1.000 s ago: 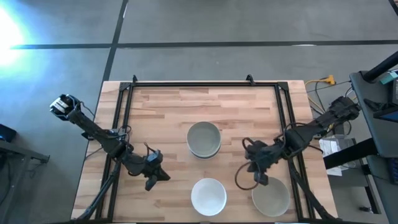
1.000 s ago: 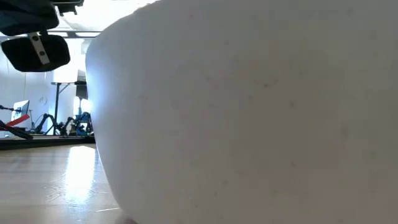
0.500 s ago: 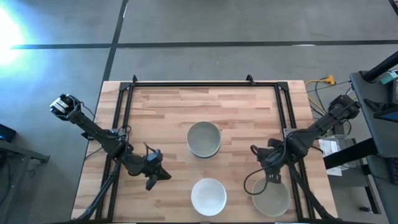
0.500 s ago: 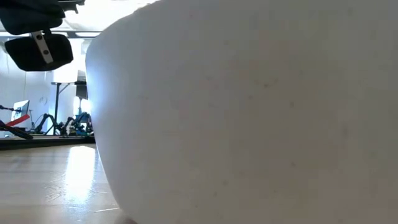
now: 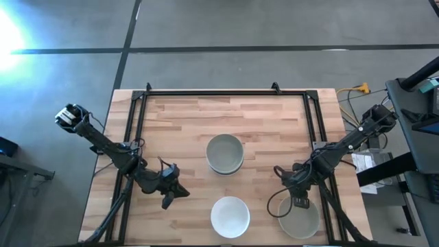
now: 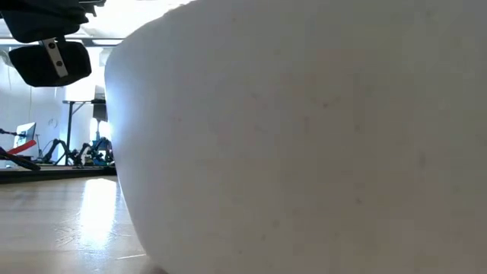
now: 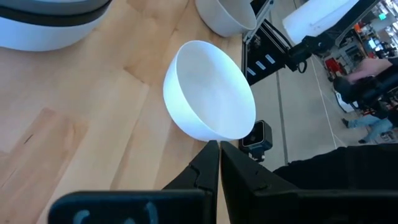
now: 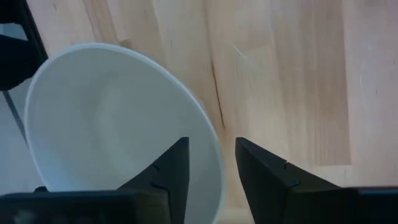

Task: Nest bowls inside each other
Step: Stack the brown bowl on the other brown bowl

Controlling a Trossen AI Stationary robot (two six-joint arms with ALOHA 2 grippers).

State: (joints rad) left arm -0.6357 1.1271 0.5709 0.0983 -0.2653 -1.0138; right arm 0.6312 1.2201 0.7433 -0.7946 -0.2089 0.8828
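Since a second ago the right gripper [image 5: 300, 202] has swung over the pale bowl [image 5: 299, 218] at the table's near right corner, fingers parted astride its rim, where a shallow pinch could tip it; left gripper [image 5: 184, 193] waits closed.

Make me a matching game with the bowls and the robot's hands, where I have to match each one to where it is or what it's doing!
Things:
1. stack of bowls
2. white bowl
3. right gripper
4. left gripper

Places or states:
A. fingers shut, over bare wood
B. alone at the table's near edge, in the middle
C. fingers open astride the rim of the pale bowl
D. at the table's centre

Pairs: 1-D, 2-B, 3-C, 4-A
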